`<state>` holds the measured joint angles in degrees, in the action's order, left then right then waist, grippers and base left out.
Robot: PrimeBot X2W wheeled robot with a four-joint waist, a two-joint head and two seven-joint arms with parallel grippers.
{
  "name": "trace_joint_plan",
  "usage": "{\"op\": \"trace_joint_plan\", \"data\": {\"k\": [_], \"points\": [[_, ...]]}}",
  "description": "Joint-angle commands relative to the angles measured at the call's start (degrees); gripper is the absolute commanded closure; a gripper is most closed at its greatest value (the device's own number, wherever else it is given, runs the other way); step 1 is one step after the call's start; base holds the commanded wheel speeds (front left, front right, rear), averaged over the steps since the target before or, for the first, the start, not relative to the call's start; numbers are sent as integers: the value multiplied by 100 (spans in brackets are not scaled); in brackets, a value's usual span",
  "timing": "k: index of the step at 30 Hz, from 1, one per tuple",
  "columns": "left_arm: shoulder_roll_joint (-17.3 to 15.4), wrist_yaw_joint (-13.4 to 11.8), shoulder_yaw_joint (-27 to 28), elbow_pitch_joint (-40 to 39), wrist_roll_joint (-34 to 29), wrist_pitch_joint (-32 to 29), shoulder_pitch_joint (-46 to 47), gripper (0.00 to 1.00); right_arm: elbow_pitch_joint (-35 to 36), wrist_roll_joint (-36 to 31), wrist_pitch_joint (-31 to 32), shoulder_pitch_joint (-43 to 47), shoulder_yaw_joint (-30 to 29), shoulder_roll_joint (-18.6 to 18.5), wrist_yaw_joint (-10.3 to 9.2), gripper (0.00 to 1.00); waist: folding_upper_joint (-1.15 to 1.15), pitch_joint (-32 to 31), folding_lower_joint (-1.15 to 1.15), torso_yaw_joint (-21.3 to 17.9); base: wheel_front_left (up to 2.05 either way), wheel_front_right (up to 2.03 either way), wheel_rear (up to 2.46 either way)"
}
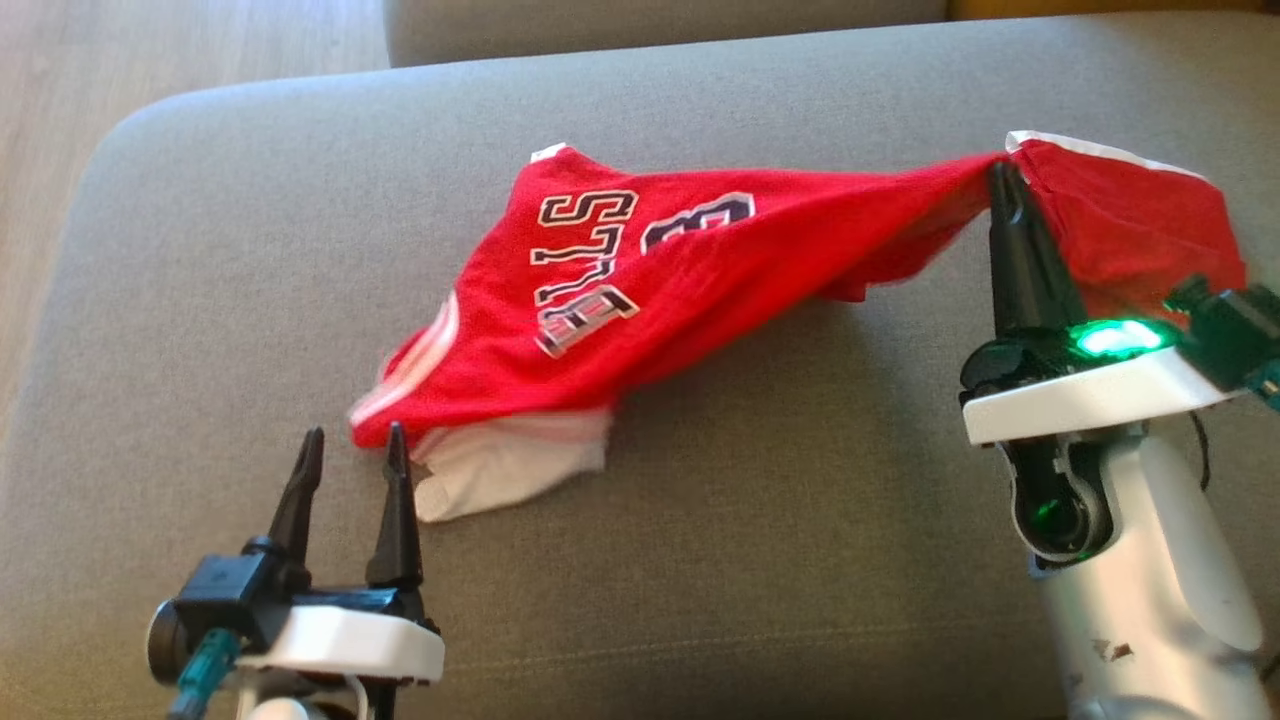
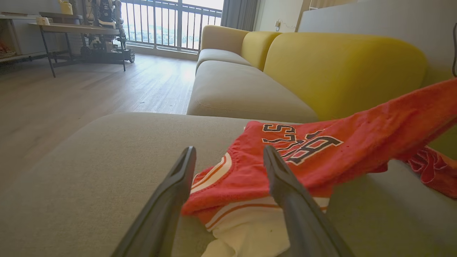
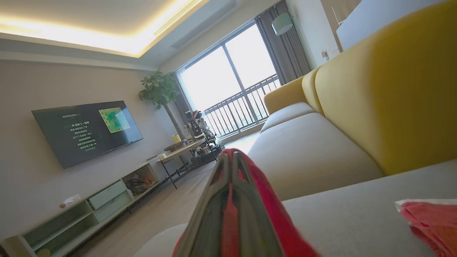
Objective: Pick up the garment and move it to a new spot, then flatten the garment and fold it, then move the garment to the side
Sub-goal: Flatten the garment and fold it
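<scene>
Across the cushion point(image 1: 700, 500) your garment point(image 1: 640, 290) stretches left to right. Your right gripper point(image 1: 1003, 180) pinches its raised right end, and your left gripper point(image 1: 355, 445) stands spread beside the striped end.

A: What room is this?
B: A living room: pale wood floor point(image 2: 71, 96), a grey-and-yellow sofa point(image 2: 342, 64), a wall-mounted television point(image 3: 87, 130) above a low shelf unit point(image 3: 89, 210).
A: And the light?
B: Daylight through a tall window point(image 3: 246, 67) with balcony railing; a warm light strip point(image 3: 71, 31) glows along the ceiling point(image 3: 107, 10). A potted tree point(image 3: 159, 89) stands beside the window.
</scene>
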<state>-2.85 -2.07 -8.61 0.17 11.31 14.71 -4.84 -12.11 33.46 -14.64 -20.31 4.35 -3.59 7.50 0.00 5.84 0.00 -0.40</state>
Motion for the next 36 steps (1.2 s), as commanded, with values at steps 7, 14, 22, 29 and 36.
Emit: {"op": "trace_joint_plan", "data": {"k": [7,14,22,29,36], "points": [[-4,-72,-93,-183,69,29,139,0,-245,-345,-36,-863,362,71,-1,100,0,-80,0,175,0,0,0],[-3,-32,-450,-49,157,29,314,0,-2760,-412,72,-2481,1133,71,-1,100,0,-5,0,627,0,0,0],[-3,-72,-892,23,252,29,497,0,-4117,-1790,-33,-3491,51,71,-1,0,0,259,0,1008,0,0,0],[-15,204,-1108,696,149,29,397,0,-2803,-1809,-35,-2729,-50,71,-1,0,0,263,0,794,0,0,0],[-228,199,-1248,1500,-280,29,489,0,-1713,-1617,-35,-1016,-413,71,-1,0,0,147,0,548,0,0,0]]}}
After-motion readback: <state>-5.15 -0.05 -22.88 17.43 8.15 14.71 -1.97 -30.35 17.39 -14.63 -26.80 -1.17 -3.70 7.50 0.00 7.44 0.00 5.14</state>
